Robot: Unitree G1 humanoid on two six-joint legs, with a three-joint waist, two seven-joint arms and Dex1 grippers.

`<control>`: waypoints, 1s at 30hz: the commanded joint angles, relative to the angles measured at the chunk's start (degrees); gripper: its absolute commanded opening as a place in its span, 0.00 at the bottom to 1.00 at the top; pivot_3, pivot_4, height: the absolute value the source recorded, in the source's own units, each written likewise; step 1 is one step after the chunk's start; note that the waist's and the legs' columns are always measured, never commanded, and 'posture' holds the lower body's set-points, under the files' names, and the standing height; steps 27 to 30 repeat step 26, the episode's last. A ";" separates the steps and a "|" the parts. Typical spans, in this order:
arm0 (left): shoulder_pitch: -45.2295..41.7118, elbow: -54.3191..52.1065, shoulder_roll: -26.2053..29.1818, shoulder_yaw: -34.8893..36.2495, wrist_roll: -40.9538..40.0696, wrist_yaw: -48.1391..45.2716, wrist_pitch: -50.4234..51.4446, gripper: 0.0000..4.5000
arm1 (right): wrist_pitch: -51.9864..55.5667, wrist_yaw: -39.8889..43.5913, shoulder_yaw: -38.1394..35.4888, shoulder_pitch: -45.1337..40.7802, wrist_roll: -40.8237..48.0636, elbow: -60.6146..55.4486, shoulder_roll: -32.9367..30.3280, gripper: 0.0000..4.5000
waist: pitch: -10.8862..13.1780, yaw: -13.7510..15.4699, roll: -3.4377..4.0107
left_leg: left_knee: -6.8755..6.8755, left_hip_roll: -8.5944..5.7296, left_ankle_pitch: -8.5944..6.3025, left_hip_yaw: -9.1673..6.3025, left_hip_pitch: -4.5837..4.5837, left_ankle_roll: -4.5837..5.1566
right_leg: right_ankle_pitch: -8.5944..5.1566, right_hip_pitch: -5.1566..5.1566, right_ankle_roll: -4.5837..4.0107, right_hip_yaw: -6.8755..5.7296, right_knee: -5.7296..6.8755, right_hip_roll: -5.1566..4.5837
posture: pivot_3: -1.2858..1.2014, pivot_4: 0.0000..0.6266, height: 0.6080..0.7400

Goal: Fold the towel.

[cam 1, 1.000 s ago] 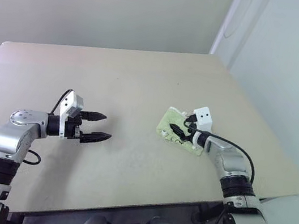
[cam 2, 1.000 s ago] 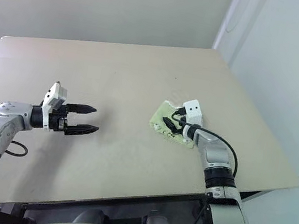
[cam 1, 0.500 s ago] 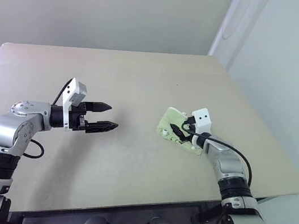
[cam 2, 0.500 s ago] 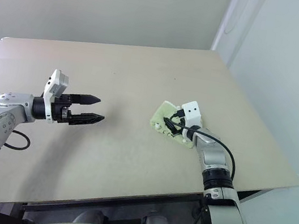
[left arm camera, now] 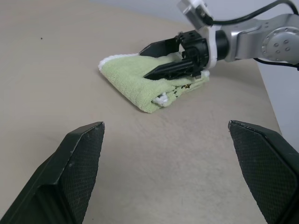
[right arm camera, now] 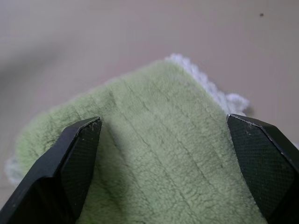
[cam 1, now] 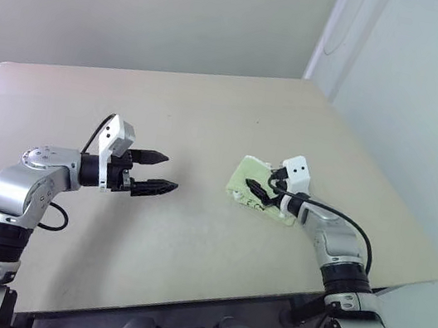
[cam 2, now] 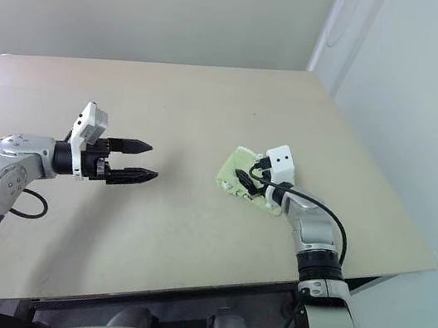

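The towel (cam 1: 251, 185) lies on the right half of the surface (cam 1: 209, 120), already folded into a small, thick packet with several layers stacked. Expect it to be light, soft and limp: it will sag from any single hold and the layers can slide apart. The pile is fuzzy terry, light yellow-green, with a raised white stitched edge along one side and a rounded fold facing the left arm. A white tag or loop with dark marks peeks from the open end; I cannot tell which.

Your right tool (cam 2: 244, 182) hangs directly over the packet with its two black fingers spread wide, both over the cloth, holding nothing. Whether the tips touch the pile cannot be told. Your left tool (cam 1: 160, 172) is well apart from the towel, above bare surface, fingers equally wide and empty.

If you must take hold again, I judge the rounded folded edge the safer place, pinching through all layers; a grip on the stitched edge alone would likely peel the top layer open. The surface is smooth, matte beige, so the packet may slide when pushed.
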 commanded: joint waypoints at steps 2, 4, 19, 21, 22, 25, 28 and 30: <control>1.20 -3.14 0.87 1.42 -0.42 0.74 -0.49 1.00 | 4.58 3.16 -4.60 -1.47 7.82 -9.79 -0.47 0.99 | 0.01 -0.29 0.01 | -0.01 0.00 0.00 -0.01 -0.01 0.00 | 0.01 0.00 0.02 0.00 0.00 -0.01 | 0.52 0.00 1.00; 2.11 -3.95 0.73 2.09 -0.78 1.53 -0.41 1.00 | 7.30 5.55 -5.21 -0.49 10.86 -14.70 -1.80 0.99 | 0.01 -0.29 0.02 | -0.01 0.00 0.00 -0.01 -0.03 0.00 | 0.04 -0.03 0.09 0.00 0.00 -0.01 | 0.52 0.00 1.00; 5.24 -5.15 -0.53 5.12 -2.16 5.41 -2.07 1.00 | 14.18 15.40 -0.42 3.79 15.94 -28.84 -9.61 0.99 | 0.02 -0.23 0.01 | 0.01 0.01 0.00 0.02 -0.01 0.00 | -0.15 -0.04 0.19 0.00 -0.01 0.00 | 0.52 0.00 1.00; 5.31 -5.65 -0.98 5.32 -2.40 6.36 -2.08 1.00 | 13.74 15.95 0.02 3.84 15.69 -28.70 -9.82 0.99 | 0.02 -0.22 0.02 | 0.01 0.00 0.00 0.02 -0.02 0.00 | -0.15 -0.04 0.19 0.00 -0.02 0.00 | 0.52 0.00 1.00; 5.32 -5.87 -1.30 5.33 -2.43 6.91 -2.04 1.00 | 13.37 16.23 0.14 3.95 15.54 -28.34 -9.98 0.99 | 0.02 -0.21 0.01 | 0.00 0.00 0.00 0.02 -0.03 0.00 | -0.15 -0.04 0.19 0.00 -0.05 0.00 | 0.52 0.00 1.00; 5.50 -6.61 -1.82 5.52 -2.88 7.75 -1.55 1.00 | 13.10 16.04 0.22 3.71 15.28 -27.52 -9.99 0.99 | 0.02 -0.17 0.01 | -0.01 0.00 0.00 0.02 -0.05 0.00 | -0.15 -0.04 0.19 0.00 -0.07 -0.01 | 0.52 0.00 1.00; 5.65 -6.90 -1.78 5.67 -3.11 7.69 -1.37 1.00 | 13.25 15.92 0.23 3.53 15.35 -27.59 -9.95 0.99 | 0.02 -0.17 0.01 | -0.01 0.00 0.00 0.02 -0.06 0.00 | -0.14 -0.04 0.19 0.00 -0.07 -0.01 | 0.52 0.00 1.00; 5.65 -6.90 -1.78 5.67 -3.11 7.69 -1.37 1.00 | 13.25 15.92 0.23 3.53 15.35 -27.59 -9.95 0.99 | 0.02 -0.17 0.01 | -0.01 0.00 0.00 0.02 -0.06 0.00 | -0.14 -0.04 0.19 0.00 -0.07 -0.01 | 0.52 0.00 1.00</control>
